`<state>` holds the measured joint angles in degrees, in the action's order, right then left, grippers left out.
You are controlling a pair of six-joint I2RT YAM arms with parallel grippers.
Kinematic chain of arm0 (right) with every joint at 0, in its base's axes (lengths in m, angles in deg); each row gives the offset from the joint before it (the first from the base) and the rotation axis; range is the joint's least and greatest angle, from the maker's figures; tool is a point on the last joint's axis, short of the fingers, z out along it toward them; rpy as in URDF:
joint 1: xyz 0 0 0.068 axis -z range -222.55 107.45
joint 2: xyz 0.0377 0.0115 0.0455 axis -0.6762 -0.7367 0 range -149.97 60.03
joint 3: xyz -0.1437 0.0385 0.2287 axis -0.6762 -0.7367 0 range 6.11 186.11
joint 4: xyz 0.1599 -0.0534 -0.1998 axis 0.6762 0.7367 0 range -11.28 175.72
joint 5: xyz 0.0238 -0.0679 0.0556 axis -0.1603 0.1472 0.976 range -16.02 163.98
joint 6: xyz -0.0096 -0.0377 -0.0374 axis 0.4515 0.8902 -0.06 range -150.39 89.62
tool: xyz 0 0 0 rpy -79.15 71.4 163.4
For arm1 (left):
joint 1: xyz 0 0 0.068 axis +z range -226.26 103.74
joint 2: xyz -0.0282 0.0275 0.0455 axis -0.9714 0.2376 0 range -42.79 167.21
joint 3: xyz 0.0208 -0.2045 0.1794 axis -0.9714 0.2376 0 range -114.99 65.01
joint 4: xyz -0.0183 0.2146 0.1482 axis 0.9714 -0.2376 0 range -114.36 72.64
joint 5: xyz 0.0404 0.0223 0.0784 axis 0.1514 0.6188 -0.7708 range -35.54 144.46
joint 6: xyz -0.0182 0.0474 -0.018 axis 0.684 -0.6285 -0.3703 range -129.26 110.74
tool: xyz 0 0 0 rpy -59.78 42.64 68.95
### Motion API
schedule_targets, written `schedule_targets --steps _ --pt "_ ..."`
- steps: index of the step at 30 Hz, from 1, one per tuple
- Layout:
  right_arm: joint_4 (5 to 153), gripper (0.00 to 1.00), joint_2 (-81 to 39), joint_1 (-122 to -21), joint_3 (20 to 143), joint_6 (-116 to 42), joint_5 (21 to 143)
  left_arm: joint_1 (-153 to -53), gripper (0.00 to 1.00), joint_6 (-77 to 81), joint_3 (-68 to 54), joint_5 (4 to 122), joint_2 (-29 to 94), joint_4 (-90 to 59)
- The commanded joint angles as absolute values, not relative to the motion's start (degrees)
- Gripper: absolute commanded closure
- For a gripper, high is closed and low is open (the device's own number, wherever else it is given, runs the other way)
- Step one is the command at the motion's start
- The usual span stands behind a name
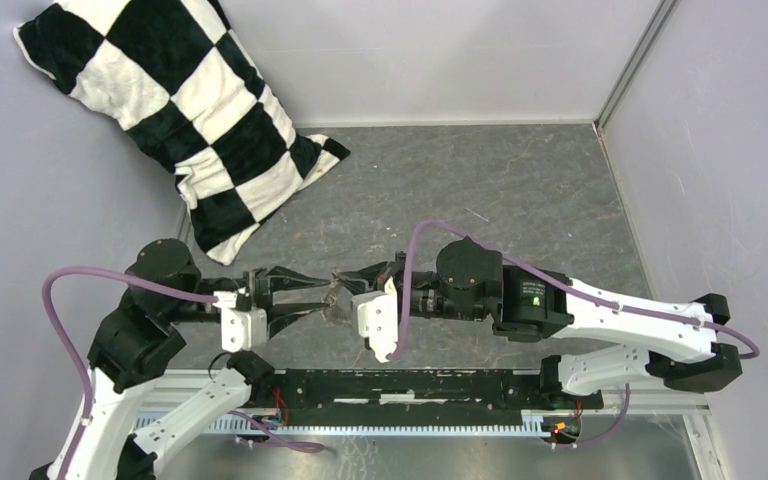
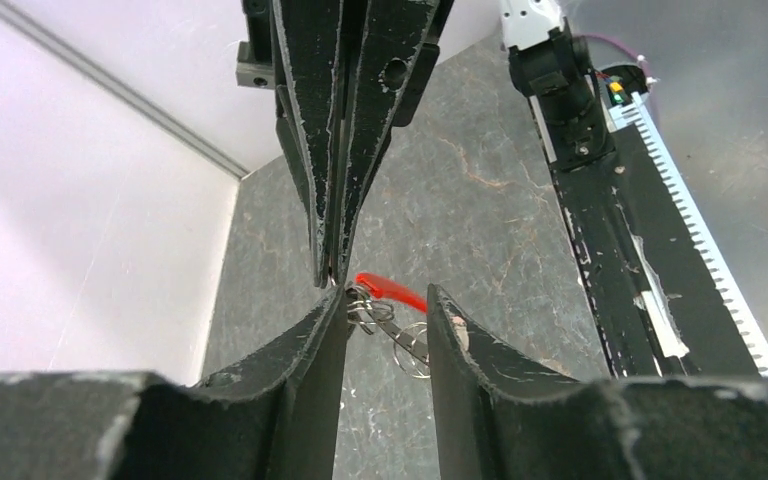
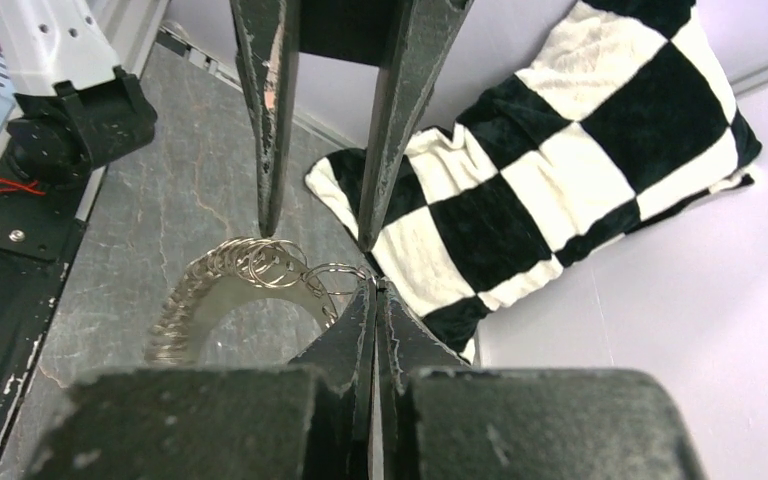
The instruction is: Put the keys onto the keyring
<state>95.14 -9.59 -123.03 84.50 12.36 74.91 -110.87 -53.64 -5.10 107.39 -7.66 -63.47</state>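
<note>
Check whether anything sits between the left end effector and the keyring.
Nothing visible does. The keyring is already between the open fingers of the left end effector. The right end effector, shut on the keyring from the opposite side, sits at the edge of that gap, not across it.

light: bright, even | shadows: soft (faint) | wrist views: nearest jaws blurred, edges stretched

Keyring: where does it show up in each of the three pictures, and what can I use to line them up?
Top external: keyring small, just left of centre, lower half.
Left wrist: keyring low centre, beside its red tag.
Right wrist: keyring left of centre, a curved row of rings.
Shared landmark: grey table.
</note>
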Motion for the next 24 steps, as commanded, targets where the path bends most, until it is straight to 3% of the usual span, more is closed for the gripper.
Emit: schedule_targets --steps 1,9,19,24 --pt "91.50 0.99 -9.53 -122.73 84.51 11.63 71.19 -111.15 0.56 -47.21 -5.10 101.55 -8.41 -60.44" --pt "93.28 0.99 -12.09 -122.63 87.45 10.85 64.66 -111.17 0.61 -29.88 -2.34 87.07 -10.08 -57.03" --pt "94.71 0.99 -15.41 -122.82 91.68 9.34 59.42 -111.15 0.63 -25.51 0.32 88.42 -8.55 -56.20" --pt "94.48 0.99 -15.60 -122.72 91.72 9.62 58.62 -111.19 0.66 -24.98 0.05 82.77 -6.13 -57.73"
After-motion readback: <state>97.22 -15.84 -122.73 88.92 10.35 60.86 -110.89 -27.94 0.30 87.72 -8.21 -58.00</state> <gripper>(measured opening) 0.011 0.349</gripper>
